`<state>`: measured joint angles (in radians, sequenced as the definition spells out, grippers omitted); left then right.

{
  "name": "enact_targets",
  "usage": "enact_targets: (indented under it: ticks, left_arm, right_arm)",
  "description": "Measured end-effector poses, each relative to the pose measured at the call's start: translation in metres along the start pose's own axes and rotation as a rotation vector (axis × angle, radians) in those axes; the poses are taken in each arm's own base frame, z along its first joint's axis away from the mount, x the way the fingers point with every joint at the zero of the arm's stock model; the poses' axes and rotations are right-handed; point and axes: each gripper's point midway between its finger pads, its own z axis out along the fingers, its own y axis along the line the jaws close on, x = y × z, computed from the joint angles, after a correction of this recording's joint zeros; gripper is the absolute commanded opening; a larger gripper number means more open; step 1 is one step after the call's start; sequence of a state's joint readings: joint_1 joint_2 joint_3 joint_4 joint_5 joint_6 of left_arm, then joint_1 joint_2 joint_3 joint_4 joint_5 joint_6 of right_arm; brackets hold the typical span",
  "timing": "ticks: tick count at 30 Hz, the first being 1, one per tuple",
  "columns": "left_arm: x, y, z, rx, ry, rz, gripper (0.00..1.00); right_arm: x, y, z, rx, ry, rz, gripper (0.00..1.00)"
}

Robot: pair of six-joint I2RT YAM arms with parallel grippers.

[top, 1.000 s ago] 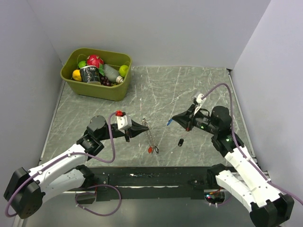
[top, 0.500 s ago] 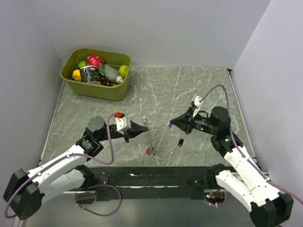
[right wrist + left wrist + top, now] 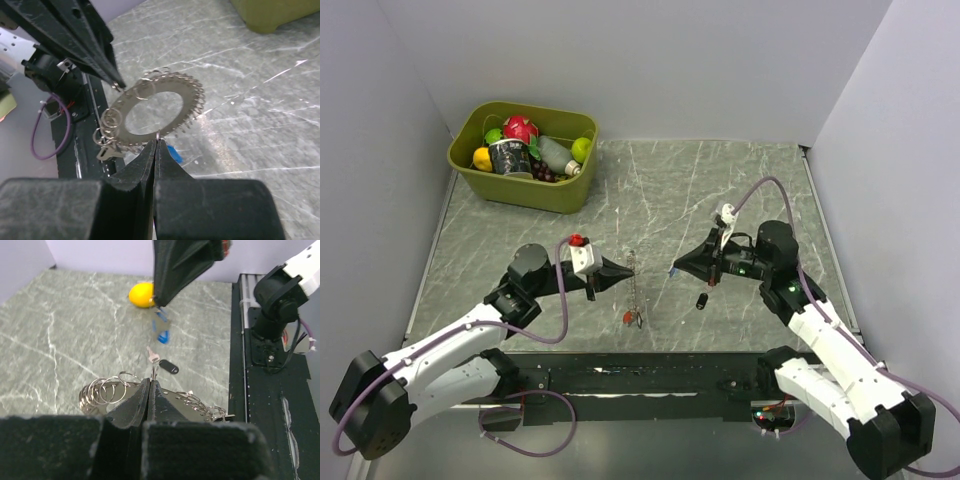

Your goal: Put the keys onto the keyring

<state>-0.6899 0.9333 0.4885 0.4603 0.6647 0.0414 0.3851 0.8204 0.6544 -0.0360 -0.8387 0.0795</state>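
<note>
The keyring (image 3: 150, 112) is a flat metal disc with many small split rings round its edge. My left gripper (image 3: 631, 270) is shut on one of those rings and holds the disc (image 3: 636, 292) hanging above the table, with a red key (image 3: 628, 317) at its lower end. In the left wrist view the disc (image 3: 197, 407) lies behind my shut jaws (image 3: 151, 382). My right gripper (image 3: 672, 272) is shut on the small ring of a blue key (image 3: 173, 153), its tip (image 3: 157, 140) a little short of the disc. A black key (image 3: 701, 300) and a whitish key (image 3: 151, 356) lie on the table.
A green bin (image 3: 523, 157) of fruit and a can stands at the back left. A yellow lemon (image 3: 141, 294) lies on the table behind the right gripper. The black front rail (image 3: 640, 380) runs along the near edge.
The two grippers are now closer to each other. The right one moved left with the blue key. The left one stayed in place with the keyring, whose red key swung left.
</note>
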Motion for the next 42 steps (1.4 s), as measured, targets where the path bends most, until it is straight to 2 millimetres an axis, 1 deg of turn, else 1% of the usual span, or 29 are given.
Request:
enact_targets:
  ticks: [5,12,16,20,25,32,42]
  left_arm:
    - [0.007,0.005,0.001,-0.024,0.03,-0.022,0.01]
    - [0.011,0.011,0.005,-0.04,0.054,-0.038,0.01]
    - [0.021,0.013,0.007,-0.05,0.086,-0.061,0.01]
    - [0.03,0.013,0.008,-0.048,0.115,-0.083,0.01]
    - [0.028,0.015,0.01,-0.049,0.116,-0.083,0.01]
    - [0.027,0.015,0.01,-0.05,0.116,-0.082,0.01]
    - [0.028,0.013,0.011,-0.046,0.116,-0.086,0.01]
  right_arm:
    - [0.006,0.007,0.008,-0.042,0.029,0.003,0.0]
    - [0.0,0.02,0.023,-0.083,0.055,-0.04,0.0]
    - [0.001,0.024,0.032,-0.099,0.078,-0.059,0.0]
    - [0.008,0.024,0.041,-0.103,0.11,-0.063,0.0]
    - [0.017,0.026,0.049,-0.12,0.157,-0.059,0.0]
    - [0.022,0.026,0.054,-0.119,0.189,-0.067,0.0]
    - [0.02,0.027,0.056,-0.118,0.19,-0.072,0.0]
